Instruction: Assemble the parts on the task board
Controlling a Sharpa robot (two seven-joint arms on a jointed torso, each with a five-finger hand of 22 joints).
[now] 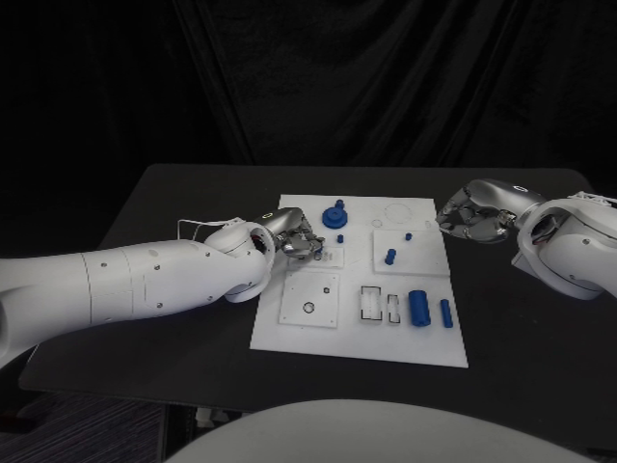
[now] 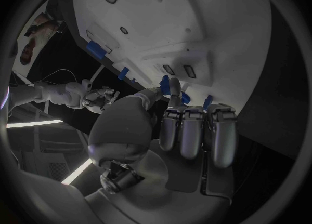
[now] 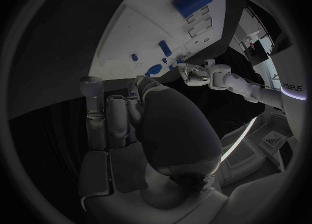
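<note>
Left hand [image 1: 298, 236]: you've got it over the board's [image 1: 288, 333] left edge, fingers curled in over the small clear tile [image 1: 328, 258]. It most likely holds something; the wrist view shows fingers [image 2: 192, 130] folded toward the board.
Right hand [image 1: 471, 214]: hovering off the board's right edge, over bare table [image 1: 531, 338]. Fingers bunched in; can't tell whether anything sits in them.
Board: white plate mid-table, long side running away from you.
Parts: blue knob [image 1: 335, 215] at the far end, just beside the left hand. Small peg [image 1: 340, 237] near it. Two short pegs [image 1: 390, 256] standing on the raised square tile on the right. Big cylinder [image 1: 418, 307] and thin one [image 1: 446, 313] lying side by side at the near right.
Other: square tile with a round hole [image 1: 308, 308] at near left; two slotted frames [image 1: 383, 304] between it and the big cylinder.
Writing: none readable on the board.
In the way: your left forearm covers the table left of the board.
</note>
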